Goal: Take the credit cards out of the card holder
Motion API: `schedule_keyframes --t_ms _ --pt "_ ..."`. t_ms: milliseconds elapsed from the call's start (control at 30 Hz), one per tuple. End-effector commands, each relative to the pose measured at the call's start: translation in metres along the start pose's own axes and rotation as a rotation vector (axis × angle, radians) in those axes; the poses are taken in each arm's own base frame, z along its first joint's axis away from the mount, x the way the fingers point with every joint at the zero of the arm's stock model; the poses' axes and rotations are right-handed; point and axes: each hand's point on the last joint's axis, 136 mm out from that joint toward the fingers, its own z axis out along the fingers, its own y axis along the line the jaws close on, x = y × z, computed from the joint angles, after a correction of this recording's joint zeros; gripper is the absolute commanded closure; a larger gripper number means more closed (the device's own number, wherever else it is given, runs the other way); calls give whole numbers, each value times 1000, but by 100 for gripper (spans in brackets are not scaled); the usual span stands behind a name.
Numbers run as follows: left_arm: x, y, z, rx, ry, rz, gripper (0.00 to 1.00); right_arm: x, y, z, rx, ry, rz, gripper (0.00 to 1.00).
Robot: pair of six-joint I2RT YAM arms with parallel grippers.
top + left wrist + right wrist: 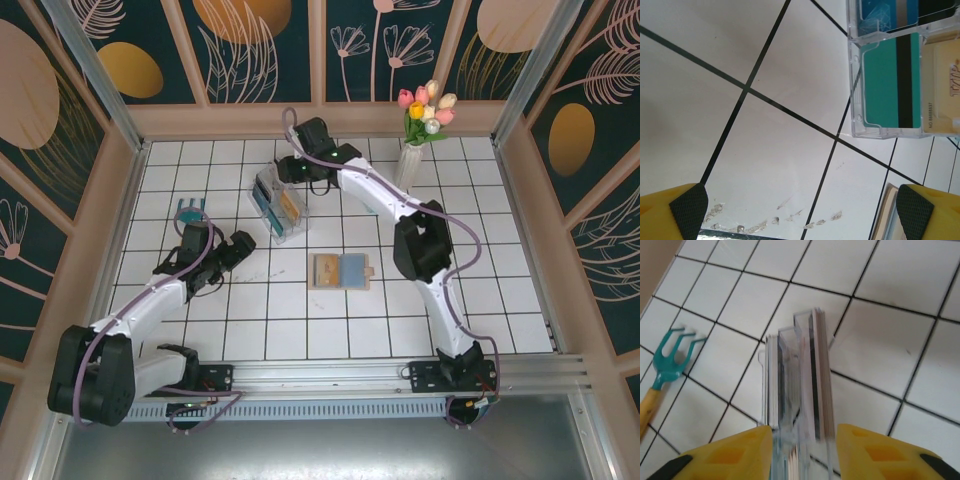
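Something flat lies mid-table, tan and blue-grey; its tan edge point(884, 216) also shows in the left wrist view. Cards stand on edge in the card holder, a clear acrylic rack point(277, 205): a teal one with a black stripe point(885, 85), a cream one point(940, 85) and a blue one point(880, 12). My right gripper point(293, 172) hangs over the rack's far end. In its own view the right gripper point(804, 432) is open, its fingers apart either side of the rack point(797, 385), holding nothing. My left gripper point(802, 212) is open over bare tile.
A teal hand fork point(190, 210) with a wooden handle lies left of the rack and also shows as the fork point(667, 365) in the right wrist view. A white vase of tulips point(412, 160) stands at the back right. Wooden walls enclose the tiled table point(500, 250).
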Motion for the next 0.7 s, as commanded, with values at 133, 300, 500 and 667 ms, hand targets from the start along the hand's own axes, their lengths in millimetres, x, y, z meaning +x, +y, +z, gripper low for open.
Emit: schedule_keyframes --t_ms 133,300,500,667 --pt "0 -14 -12 63 4 82 1 -8 1 -117 -21 -190 178 44" --pt "1 -25 -14 109 17 92 2 57 -26 -144 12 -161 313 36" --pt "11 -50 -8 151 64 122 2 137 -38 -147 -45 -74 546 33" --pt "34 -80 4 176 122 178 2 190 -51 -131 -23 19 667 33"
